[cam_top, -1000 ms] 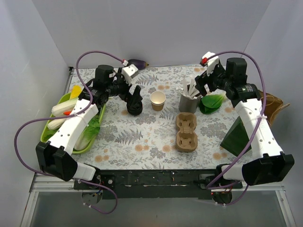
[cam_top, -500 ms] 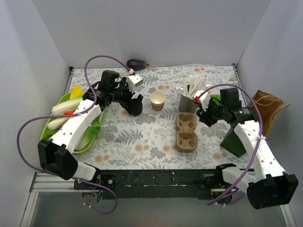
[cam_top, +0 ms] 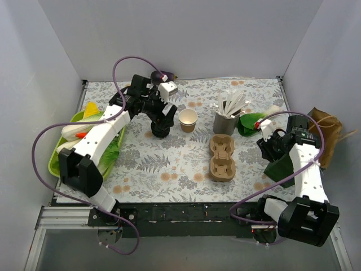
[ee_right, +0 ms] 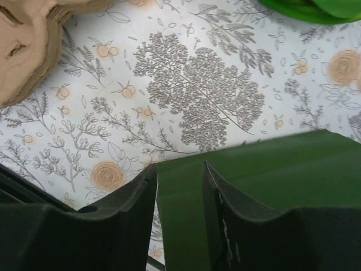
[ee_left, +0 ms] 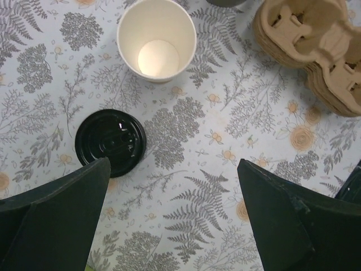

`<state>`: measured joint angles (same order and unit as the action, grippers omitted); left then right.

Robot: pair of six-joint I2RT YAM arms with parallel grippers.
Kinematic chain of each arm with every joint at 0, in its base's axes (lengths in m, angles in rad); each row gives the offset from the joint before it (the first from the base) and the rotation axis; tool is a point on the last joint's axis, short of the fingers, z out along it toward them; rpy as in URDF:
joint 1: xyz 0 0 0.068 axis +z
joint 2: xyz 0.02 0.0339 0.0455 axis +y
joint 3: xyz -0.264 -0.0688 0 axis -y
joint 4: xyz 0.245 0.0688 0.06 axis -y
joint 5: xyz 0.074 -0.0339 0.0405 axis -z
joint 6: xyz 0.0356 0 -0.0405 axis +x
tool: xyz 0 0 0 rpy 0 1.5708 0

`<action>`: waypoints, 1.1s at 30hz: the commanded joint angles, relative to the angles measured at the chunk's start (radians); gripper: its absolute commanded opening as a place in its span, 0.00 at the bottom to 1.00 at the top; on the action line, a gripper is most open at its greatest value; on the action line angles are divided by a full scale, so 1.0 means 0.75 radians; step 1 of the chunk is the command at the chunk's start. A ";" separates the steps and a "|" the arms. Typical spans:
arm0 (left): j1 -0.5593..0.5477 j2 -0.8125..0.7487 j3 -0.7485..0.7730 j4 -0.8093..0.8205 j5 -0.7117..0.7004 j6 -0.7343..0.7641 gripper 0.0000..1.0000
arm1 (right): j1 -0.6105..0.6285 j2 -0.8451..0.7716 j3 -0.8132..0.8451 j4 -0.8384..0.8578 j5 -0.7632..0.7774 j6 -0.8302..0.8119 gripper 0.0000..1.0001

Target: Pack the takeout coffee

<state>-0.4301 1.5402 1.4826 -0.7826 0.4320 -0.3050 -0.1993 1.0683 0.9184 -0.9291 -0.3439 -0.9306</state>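
No lidded cup shows in any view. A tan paper cup with no lid point(cam_top: 188, 118), white inside, stands at mid table; it also shows in the left wrist view point(ee_left: 157, 39). A stack of black lids point(cam_top: 160, 131) stands left of it, and shows in the left wrist view point(ee_left: 110, 141). My left gripper point(cam_top: 163, 113) hovers well above the lid stack, jaws wide apart and empty point(ee_left: 175, 226). My right gripper point(cam_top: 272, 148) is low over the top edge of the green bag point(cam_top: 282, 166). Its jaws stand a narrow gap apart, with the bag point(ee_right: 271, 164) below them point(ee_right: 180, 175).
Brown pulp cup carriers point(cam_top: 221, 157) lie at the centre. A grey holder of utensils point(cam_top: 224, 121) stands behind them, beside green leaves point(cam_top: 251, 121). A green tray of vegetables point(cam_top: 62, 161) is at the left, an eggplant point(cam_top: 163, 74) at the back, a brown bag point(cam_top: 324, 127) at the far right.
My right arm has swung from the utensil holder down to the green bag at the right. My left gripper has lowered a little, over the lid stack.
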 commanded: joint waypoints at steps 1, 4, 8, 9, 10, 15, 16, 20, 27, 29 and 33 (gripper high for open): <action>-0.005 0.155 0.187 -0.114 -0.050 -0.015 0.98 | -0.029 0.046 0.072 -0.072 -0.165 -0.162 0.45; -0.005 0.157 0.175 -0.043 0.002 -0.013 0.98 | 0.002 0.099 0.154 -0.064 -0.276 -0.134 0.49; -0.034 0.245 0.266 0.062 0.005 -0.006 0.84 | 0.108 0.183 0.234 -0.091 -0.351 -0.095 0.50; -0.036 0.298 0.348 0.033 -0.072 -0.077 0.82 | 0.133 0.197 0.252 -0.083 -0.355 -0.073 0.50; -0.036 0.353 0.428 -0.003 -0.113 -0.129 0.79 | 0.155 0.200 0.254 -0.054 -0.355 -0.060 0.49; -0.042 0.581 0.705 -0.163 -0.149 -0.270 0.70 | 0.329 0.142 0.232 0.093 -0.302 0.058 0.50; -0.044 0.583 0.688 -0.151 -0.151 -0.299 0.69 | 0.343 0.134 0.226 0.114 -0.296 0.107 0.49; -0.073 0.634 0.678 -0.155 -0.171 -0.352 0.54 | 0.421 0.112 0.230 0.183 -0.276 0.206 0.50; -0.097 0.699 0.709 -0.135 -0.269 -0.403 0.22 | 0.462 0.087 0.219 0.204 -0.261 0.292 0.50; -0.101 0.728 0.729 -0.133 -0.281 -0.409 0.25 | 0.468 0.077 0.211 0.204 -0.259 0.292 0.50; -0.108 0.775 0.745 -0.126 -0.288 -0.426 0.38 | 0.474 0.079 0.219 0.196 -0.249 0.296 0.50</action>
<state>-0.5079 2.1082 1.9984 -0.8833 0.2447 -0.5976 0.1467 1.1488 1.0710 -0.8040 -0.5331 -0.7341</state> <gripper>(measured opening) 0.340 0.495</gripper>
